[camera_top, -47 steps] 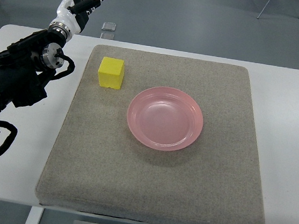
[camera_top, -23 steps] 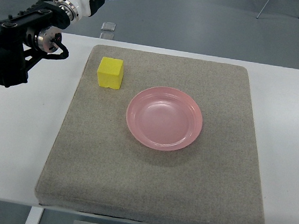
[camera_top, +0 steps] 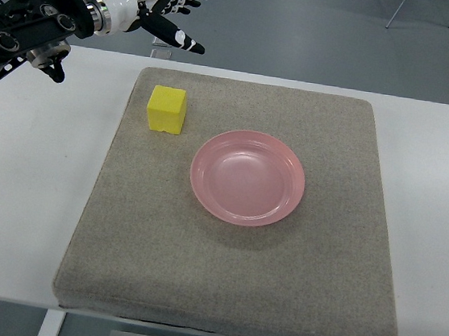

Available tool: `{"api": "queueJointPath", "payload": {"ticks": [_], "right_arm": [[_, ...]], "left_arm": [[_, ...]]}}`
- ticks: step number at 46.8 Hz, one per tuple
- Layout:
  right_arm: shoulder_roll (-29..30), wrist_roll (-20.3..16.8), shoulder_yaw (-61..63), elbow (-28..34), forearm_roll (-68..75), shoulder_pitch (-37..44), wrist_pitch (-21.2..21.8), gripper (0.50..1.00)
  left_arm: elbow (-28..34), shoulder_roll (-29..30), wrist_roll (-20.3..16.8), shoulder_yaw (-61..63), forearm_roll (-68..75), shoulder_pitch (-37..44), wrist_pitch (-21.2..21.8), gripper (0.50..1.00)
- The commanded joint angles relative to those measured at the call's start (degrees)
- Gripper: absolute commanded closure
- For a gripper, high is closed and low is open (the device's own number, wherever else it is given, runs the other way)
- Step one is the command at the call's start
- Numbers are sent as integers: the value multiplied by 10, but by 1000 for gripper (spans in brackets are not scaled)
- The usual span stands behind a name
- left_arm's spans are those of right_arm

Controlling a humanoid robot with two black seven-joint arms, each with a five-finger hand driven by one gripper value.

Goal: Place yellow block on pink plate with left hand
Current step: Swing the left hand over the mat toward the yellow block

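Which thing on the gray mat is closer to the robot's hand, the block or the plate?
The yellow block. It sits right below the open left hand, while the pink plate lies farther away, mid-mat.

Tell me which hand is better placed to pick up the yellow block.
Left. The left hand, fingers spread, hovers just beyond the yellow cube block at the grey mat's far left; no right arm shows.

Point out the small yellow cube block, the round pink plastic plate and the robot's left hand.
Small yellow cube block [camera_top: 166, 109], top view, centre of its top face.
Round pink plastic plate [camera_top: 208, 145], top view, left rim.
Left hand [camera_top: 163, 5], top view, middle of the palm, fingers spread.
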Motion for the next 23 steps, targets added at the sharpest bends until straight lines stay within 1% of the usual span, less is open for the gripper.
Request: {"api": "queueJointPath", "payload": {"ticks": [1, 10, 14, 19, 23], "right_arm": [[0, 0, 0, 0, 0, 0, 0, 576], [0, 0, 0, 0, -1, 0, 0, 576], [0, 0, 0, 0, 0, 0, 0, 576], [0, 0, 0, 0, 0, 1, -1, 576], [0, 0, 0, 0, 0, 0, 0, 576]], "left_arm": [[-26, 19, 0, 22, 47, -17, 0, 510], [-75, 50, 0, 59, 176, -61, -6, 512], [-95, 69, 0, 71, 209, -82, -33, 512], [-98, 72, -2, 80, 240, -94, -67, 510], [-98, 72, -4, 82, 273, -94, -75, 512]]}}
